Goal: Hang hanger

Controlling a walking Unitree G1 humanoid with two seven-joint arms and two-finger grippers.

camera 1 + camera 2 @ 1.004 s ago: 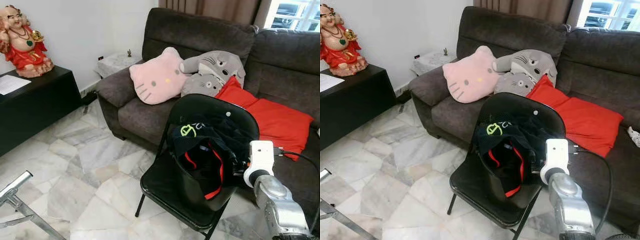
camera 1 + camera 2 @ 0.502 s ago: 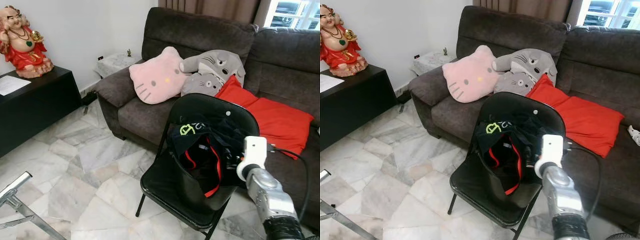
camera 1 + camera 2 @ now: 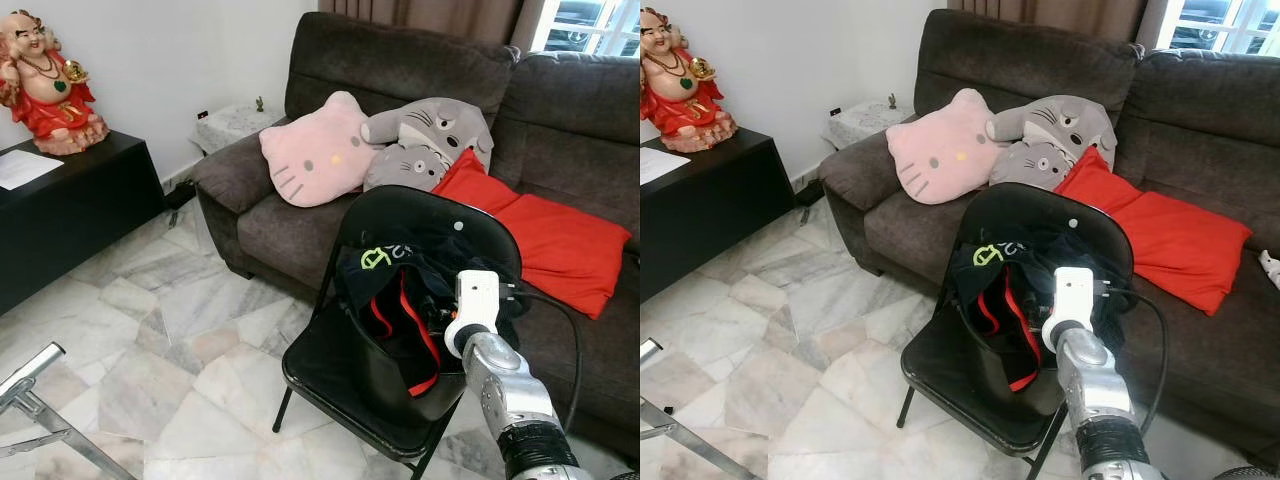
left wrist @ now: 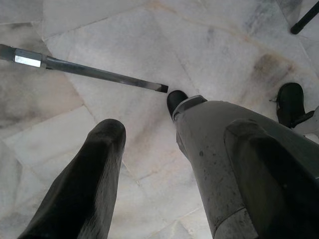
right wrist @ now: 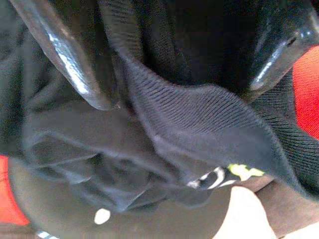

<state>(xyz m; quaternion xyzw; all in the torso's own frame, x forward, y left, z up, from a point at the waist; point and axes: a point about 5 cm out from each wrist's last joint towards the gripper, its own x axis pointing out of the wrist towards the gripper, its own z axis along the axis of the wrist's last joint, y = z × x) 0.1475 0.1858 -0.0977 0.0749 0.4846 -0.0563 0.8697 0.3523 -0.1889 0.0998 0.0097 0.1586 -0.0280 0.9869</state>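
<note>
Right wrist view: right claw spread around black garment on chair

Black garment, red trim; pink cushion

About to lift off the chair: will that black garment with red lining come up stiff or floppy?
Likely floppy: the black garment lies crumpled on the folding chair, folds bunched between the right claw fingers. It probably sags and drapes when lifted. The knit weave looks grippy rather than slippery.
</note>
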